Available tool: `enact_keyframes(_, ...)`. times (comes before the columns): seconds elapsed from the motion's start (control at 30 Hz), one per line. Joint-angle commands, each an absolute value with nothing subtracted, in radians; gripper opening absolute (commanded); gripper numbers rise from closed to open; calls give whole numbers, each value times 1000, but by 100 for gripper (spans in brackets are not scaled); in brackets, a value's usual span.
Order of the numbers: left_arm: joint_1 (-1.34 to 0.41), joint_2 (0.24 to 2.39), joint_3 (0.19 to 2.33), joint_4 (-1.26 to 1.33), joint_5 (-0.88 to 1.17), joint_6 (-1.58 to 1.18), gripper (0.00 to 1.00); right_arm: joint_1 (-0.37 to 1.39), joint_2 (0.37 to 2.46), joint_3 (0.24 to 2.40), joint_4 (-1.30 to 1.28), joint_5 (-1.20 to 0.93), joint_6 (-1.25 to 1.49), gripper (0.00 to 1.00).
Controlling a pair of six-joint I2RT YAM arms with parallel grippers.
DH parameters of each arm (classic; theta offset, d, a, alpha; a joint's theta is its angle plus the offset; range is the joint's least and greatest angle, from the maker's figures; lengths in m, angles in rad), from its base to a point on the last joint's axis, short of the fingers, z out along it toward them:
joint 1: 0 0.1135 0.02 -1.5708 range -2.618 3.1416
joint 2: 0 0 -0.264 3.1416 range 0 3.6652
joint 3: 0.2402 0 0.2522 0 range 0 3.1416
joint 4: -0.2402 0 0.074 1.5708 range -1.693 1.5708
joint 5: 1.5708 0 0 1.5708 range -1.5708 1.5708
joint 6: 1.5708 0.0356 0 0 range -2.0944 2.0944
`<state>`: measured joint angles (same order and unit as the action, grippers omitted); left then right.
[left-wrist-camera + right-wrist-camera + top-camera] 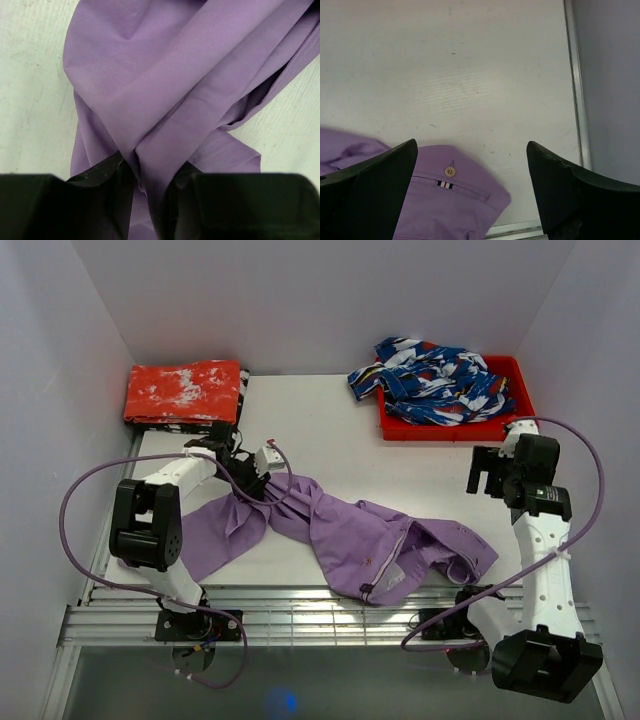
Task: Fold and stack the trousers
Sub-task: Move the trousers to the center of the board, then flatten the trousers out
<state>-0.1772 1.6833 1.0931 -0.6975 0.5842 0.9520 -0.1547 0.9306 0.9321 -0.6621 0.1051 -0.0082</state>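
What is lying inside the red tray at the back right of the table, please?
A crumpled blue-white-red patterned garment fills the red tray, one end spilling over its left rim. The tray floor is covered, so anything beneath the garment cannot be seen.

trousers (350,535) lie across the near middle of the table (330,430); folded cloth (183,392) at the far left corner; tray (450,431) at the far right, a garment (435,380) in it, hanging over its left rim.

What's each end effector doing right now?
Left end effector: trousers bunched between its fingers; clamped or loose cannot be told.
Right end effector: open, holding nothing.
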Motion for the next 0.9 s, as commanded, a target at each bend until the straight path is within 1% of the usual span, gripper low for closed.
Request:
enact_keyframes(0.0, -181, 1718, 1152, -759, 595, 907, 37, -169, 957, 1066, -797, -353, -629, 95)
enact_keyframes(0.03, -181, 1727, 1160, -761, 592, 897, 37, -172, 951, 1096, -886, -453, -799, 94)
enact_keyframes(0.07, -181, 1736, 1167, -768, 594, 891, 39, -172, 937, 1132, -963, -606, -951, 94)
enact_keyframes(0.1, -181, 1746, 1183, -773, 594, 884, 39, -169, 942, 1223, -1067, -674, -1250, 98)
enact_keyframes(0.13, -181, 1765, 1190, -779, 594, 864, 40, -158, 954, 1283, -1317, -774, -1443, 98)
enact_keyframes(0.17, -183, 1775, 1198, -785, 594, 855, 40, -117, 960, 1319, -1316, -781, -1457, 98)
enact_keyframes(0.2, -181, 1784, 1206, -793, 595, 848, 42, 55, 959, 1362, -1315, -772, -1428, 98)
enact_keyframes(0.27, -181, 1811, 1226, -799, 588, 825, 45, 252, 960, 1358, -1307, -677, -1417, 99)
enact_keyframes(0.3, -181, 1819, 1232, -801, 589, 816, 46, 393, 968, 1345, -1293, -660, -1335, 100)
enact_keyframes(0.33, -179, 1830, 1241, -804, 592, 807, 47, 453, 983, 1307, -1267, -651, -1266, 96)
enact_keyframes(0.4, -175, 1861, 1268, -795, 594, 749, 49, 547, 1052, 1258, -1178, -603, -1146, 91)
enact_keyframes(0.43, -170, 1873, 1294, -785, 591, 727, 49, 621, 1078, 1218, -1163, -562, -1097, 87)
enact_keyframes(0.47, -166, 1900, 1308, -784, 583, 692, 46, 671, 1129, 1188, -1143, -534, -1080, 82)
enact_keyframes(0.5, -166, 1914, 1322, -784, 580, 677, 46, 690, 1149, 1187, -1131, -534, -1080, 81)
enact_keyframes(0.63, -121, 1983, 1402, -773, 575, 577, 29, 747, 1229, 1080, -1060, -422, -1109, 72)
enact_keyframes(0.7, -103, 2032, 1454, -776, 574, 516, 26, 747, 1267, 1002, -962, -384, -1109, 67)
enact_keyframes(0.73, -83, 2048, 1469, -775, 575, 499, 24, 746, 1278, 976, -921, -332, -1112, 66)
enact_keyframes(0.77, -74, 2063, 1483, -776, 575, 482, 20, 744, 1307, 948, -879, -306, -1121, 64)
enact_keyframes(0.8, -68, 2077, 1503, -775, 574, 468, 19, 729, 1324, 899, -839, -279, -1130, 61)
enact_keyframes(0.87, -57, 2105, 1517, -775, 571, 436, 18, 703, 1388, 868, -740, -235, -1143, 59)
